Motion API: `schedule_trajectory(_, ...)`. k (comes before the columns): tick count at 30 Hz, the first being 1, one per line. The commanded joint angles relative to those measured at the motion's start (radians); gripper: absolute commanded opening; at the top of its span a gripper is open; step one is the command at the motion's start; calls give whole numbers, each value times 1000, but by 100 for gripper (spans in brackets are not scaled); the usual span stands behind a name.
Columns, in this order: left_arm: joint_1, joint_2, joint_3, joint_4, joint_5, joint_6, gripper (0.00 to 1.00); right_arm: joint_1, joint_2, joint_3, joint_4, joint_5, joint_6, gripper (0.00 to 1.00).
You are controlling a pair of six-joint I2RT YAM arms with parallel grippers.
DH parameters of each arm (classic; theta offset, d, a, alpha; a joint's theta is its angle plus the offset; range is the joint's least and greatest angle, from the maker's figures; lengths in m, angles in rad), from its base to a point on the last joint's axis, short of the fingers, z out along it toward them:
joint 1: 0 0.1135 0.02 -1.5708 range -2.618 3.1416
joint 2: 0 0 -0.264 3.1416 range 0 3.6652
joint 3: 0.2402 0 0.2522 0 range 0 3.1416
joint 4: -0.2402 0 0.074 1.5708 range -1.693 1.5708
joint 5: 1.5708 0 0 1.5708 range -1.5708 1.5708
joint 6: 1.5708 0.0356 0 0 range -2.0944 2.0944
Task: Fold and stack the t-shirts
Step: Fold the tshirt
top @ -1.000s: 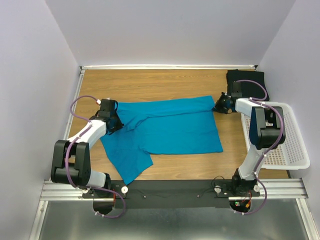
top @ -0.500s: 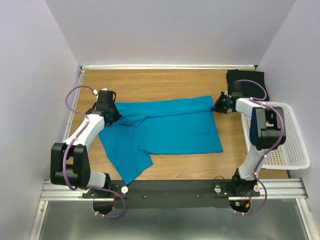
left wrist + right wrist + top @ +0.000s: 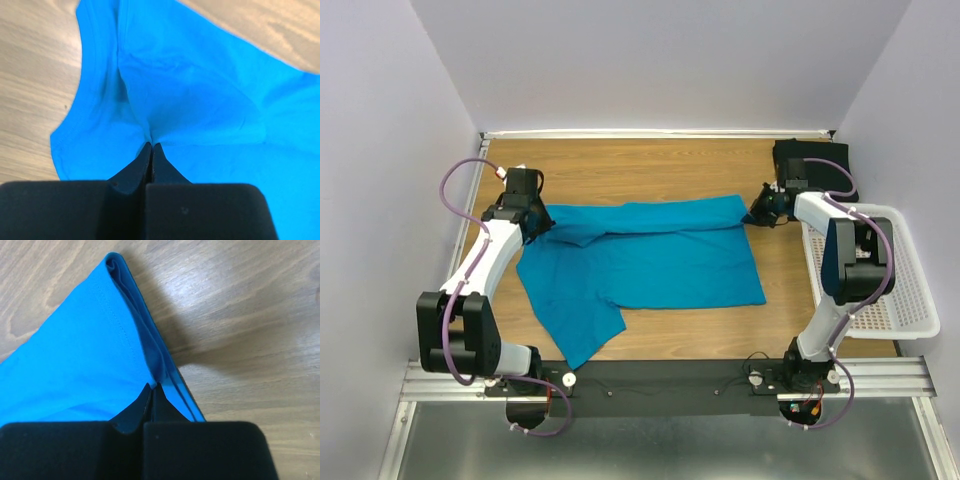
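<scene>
Right now I am watching the bright teal-blue cloth t-shirt lying spread on the wooden table, left of the white perforated plastic basket. My left gripper is pinching cloth at the end farthest from the basket, jaws closed; my right gripper is clamping the folded corner nearest it. The black cloth t-shirt is sitting just beyond the basket's far end.

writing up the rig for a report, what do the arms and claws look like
The left arm and right arm have white links with bulky black joint housings. A lilac cable loops along each. The left claw and right claw are matte black, each with two wedge-shaped fingers tapering to thin tips.
</scene>
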Motion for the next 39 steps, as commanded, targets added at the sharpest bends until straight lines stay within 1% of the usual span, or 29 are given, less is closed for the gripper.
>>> schedule_trajectory(1,10,3,32,-52,-44,40,0,-7,-24,28,-67,37,-17,1)
schedule_trajectory(3,10,11,21,-43,-32,49,0,-7,-3,25,-65,38,-19,1)
schedule_trajectory(7,10,34,-51,0,2,43,0,-7,42,28,-65,1,-23,1)
schedule_trajectory(10,10,51,-102,39,4,20,4,-8,66,25,-65,-12,-29,2)
schedule_trajectory(11,10,54,-109,46,2,15,7,-7,69,25,-65,-14,-34,4)
schedule_trajectory(12,10,52,-114,54,1,7,13,-7,65,25,-67,-17,-52,13)
schedule_trajectory(13,10,48,-120,59,-4,0,24,-7,59,27,-67,-17,-63,19)
schedule_trajectory(14,16,37,-119,68,-18,-11,48,-7,45,34,-67,-13,-74,33)
schedule_trajectory(15,22,31,-116,69,-24,-19,55,-5,39,40,-67,-8,-103,39)
schedule_trajectory(17,39,11,-99,80,-33,-26,69,-7,26,62,-67,-3,-140,48)
schedule_trajectory(18,61,5,-93,101,-44,-28,79,-7,28,85,-67,12,-164,54)
schedule_trajectory(19,65,2,-85,114,-50,-28,84,-7,31,97,-67,20,-173,57)
schedule_trajectory(21,102,9,-76,169,-48,-25,91,-7,46,135,-65,18,-198,61)
schedule_trajectory(24,128,75,-56,249,-36,-11,91,-7,98,178,-62,-18,-235,61)
schedule_trajectory(26,139,150,-25,281,-38,-9,86,-7,144,217,-54,-29,-252,60)
schedule_trajectory(27,142,173,-15,313,-44,-9,81,-7,157,231,-48,-32,-256,59)
schedule_trajectory(28,147,213,2,351,-44,-8,79,-7,183,258,-47,-45,-267,59)
schedule_trajectory(30,151,252,22,373,-42,-8,74,-7,210,284,-45,-66,-276,57)
schedule_trajectory(32,151,311,62,375,-39,-5,73,-7,244,307,-44,-78,-281,56)
schedule_trajectory(36,154,370,101,382,-41,3,69,-7,278,321,-41,-109,-295,56)
schedule_trajectory(39,154,399,116,390,-25,9,65,-5,295,321,-36,-137,-298,54)
